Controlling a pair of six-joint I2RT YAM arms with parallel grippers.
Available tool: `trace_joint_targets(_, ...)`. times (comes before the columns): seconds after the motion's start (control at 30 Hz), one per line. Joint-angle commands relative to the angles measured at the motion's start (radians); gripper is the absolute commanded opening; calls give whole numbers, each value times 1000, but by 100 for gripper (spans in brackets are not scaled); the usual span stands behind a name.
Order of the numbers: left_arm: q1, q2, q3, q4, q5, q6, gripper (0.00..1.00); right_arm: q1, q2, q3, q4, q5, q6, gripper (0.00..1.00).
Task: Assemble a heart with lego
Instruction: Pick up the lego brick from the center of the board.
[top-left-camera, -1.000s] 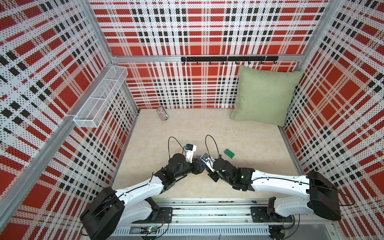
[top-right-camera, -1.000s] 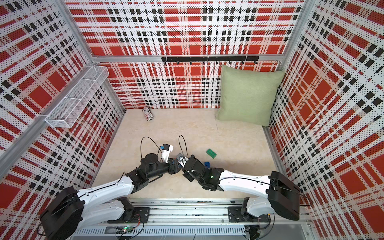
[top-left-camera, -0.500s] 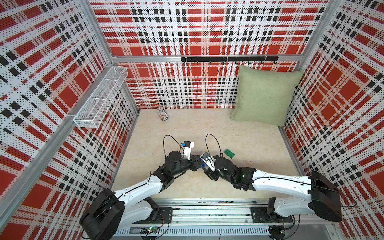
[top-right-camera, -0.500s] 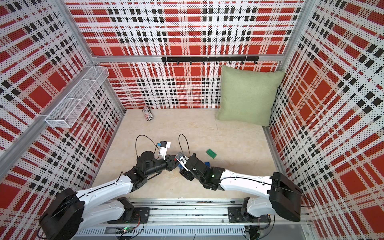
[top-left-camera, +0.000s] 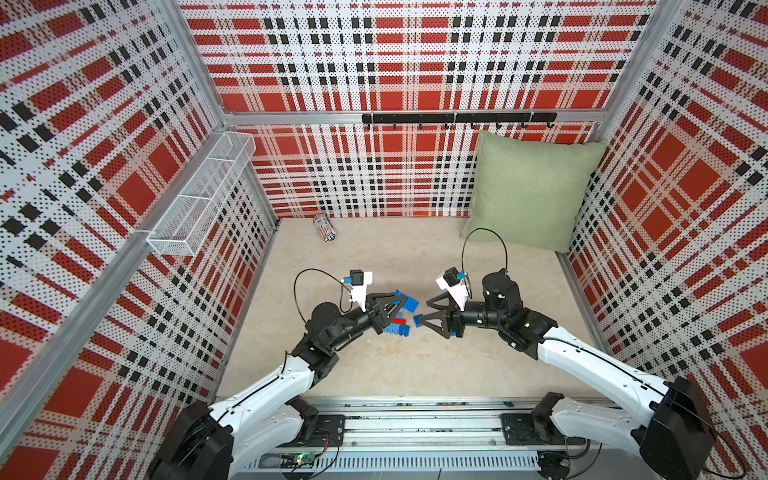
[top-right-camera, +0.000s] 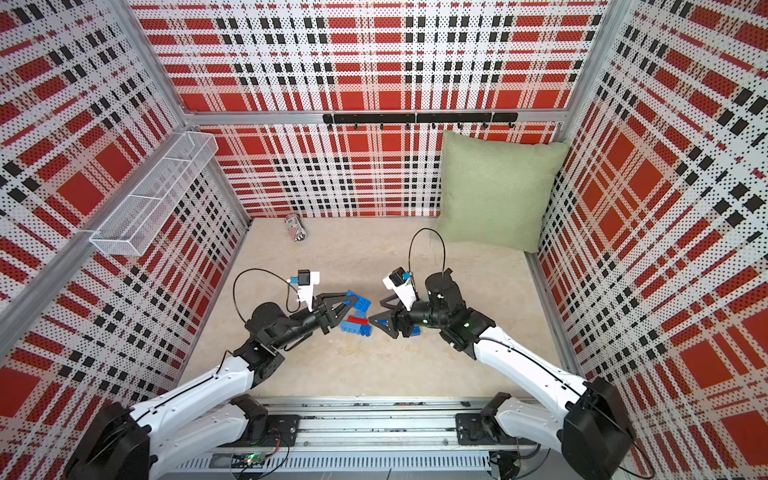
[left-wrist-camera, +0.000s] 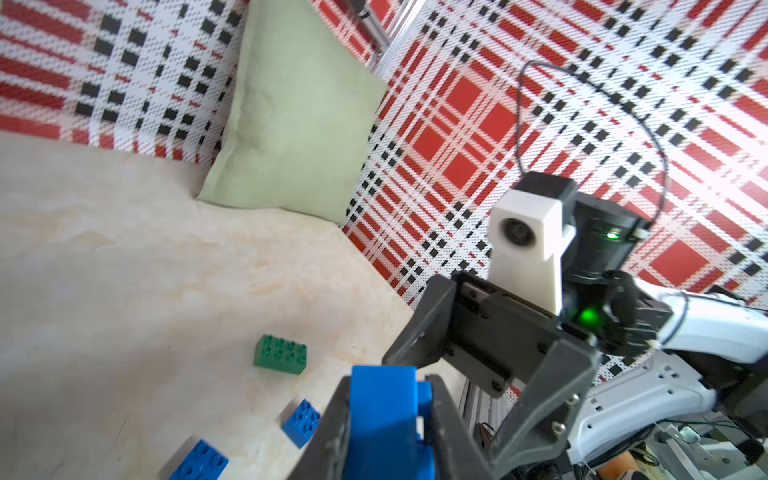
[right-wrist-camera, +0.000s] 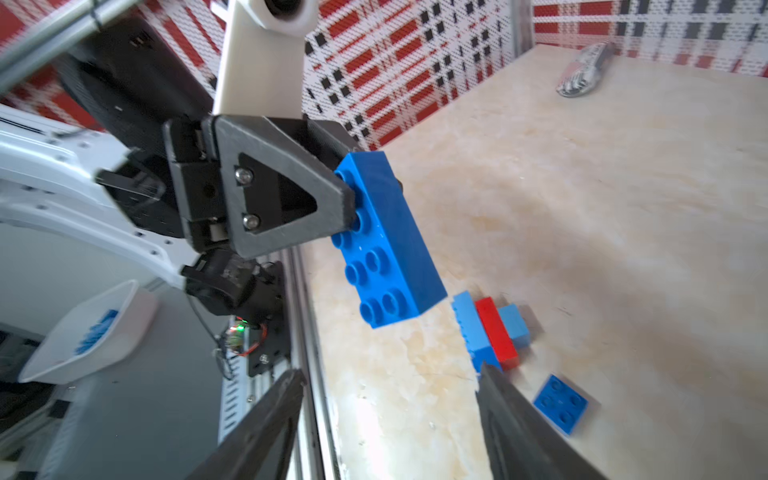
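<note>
Blue and red, the half-built heart (top-left-camera: 397, 327) lies flat near the middle of the pale table (top-left-camera: 374, 374): a long blue strip, a red strip and a short blue piece joined side by side. Just at its 3 o'clock sits a loose small blue square (top-left-camera: 417, 319), close to the lower finger of the right gripper (top-left-camera: 424, 311). That gripper reaches in from 4 o'clock with its jaws parted and nothing between them. The left gripper (top-left-camera: 396, 306) comes from 8 o'clock and is clamped on one end of a long blue brick (right-wrist-camera: 386, 241), which is tilted and held clear of the table just at 12 o'clock of the heart. The two grippers face each other, tips near but apart. A green brick (left-wrist-camera: 280, 353) lies farther out toward the pillow (top-left-camera: 532, 191), which leans in the back corner at 1 o'clock. A striped can (top-left-camera: 325, 227) lies on its side by the back wall at 11 o'clock.
</note>
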Motion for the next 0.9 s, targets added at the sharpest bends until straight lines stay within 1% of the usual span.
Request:
trace_joint_targets(0.0, -22, -7, -7, 74, 44, 34, 8, -7, 29, 21, 90, -214, 75, 68)
trace_joint_targets(0.07, -33, -2, -5, 89, 49, 36, 8, -5, 43, 23, 131, -253, 100, 66)
trace_joint_targets(0.2, -56, -5, -6, 135, 76, 31, 8, -5, 47, 34, 158, -262, 115, 61)
trace_joint_targets(0.33, -68, -8, -5, 149, 95, 29, 8, -7, 44, 43, 213, -263, 146, 55)
trace_joint_targets(0.37, -69, -8, -5, 152, 99, 28, 8, -7, 47, 49, 215, -260, 148, 51)
trace_joint_targets(0.43, -68, -10, -6, 152, 102, 26, 8, -7, 46, 50, 229, -259, 156, 48)
trace_joint_targets(0.5, -69, -13, -11, 152, 98, 26, 8, -6, 44, 50, 238, -261, 162, 40)
trace_joint_targets(0.6, -66, -14, -14, 151, 98, 27, 8, -6, 38, 47, 253, -256, 169, 34)
trace_joint_targets(0.7, -63, -13, -13, 152, 101, 29, 8, -5, 41, 51, 247, -254, 169, 26)
trace_joint_targets(0.73, -62, -14, -14, 152, 100, 30, 10, -5, 42, 53, 241, -250, 165, 23)
trace_joint_targets(0.77, -55, -17, -17, 152, 100, 28, 15, -4, 42, 56, 233, -245, 158, 22)
trace_joint_targets(0.8, -46, -19, -19, 152, 96, 24, 27, -4, 44, 62, 207, -224, 142, 22)
trace_joint_targets(0.87, -26, -27, -24, 148, 88, 9, 47, -4, 48, 78, 147, -186, 98, 20)
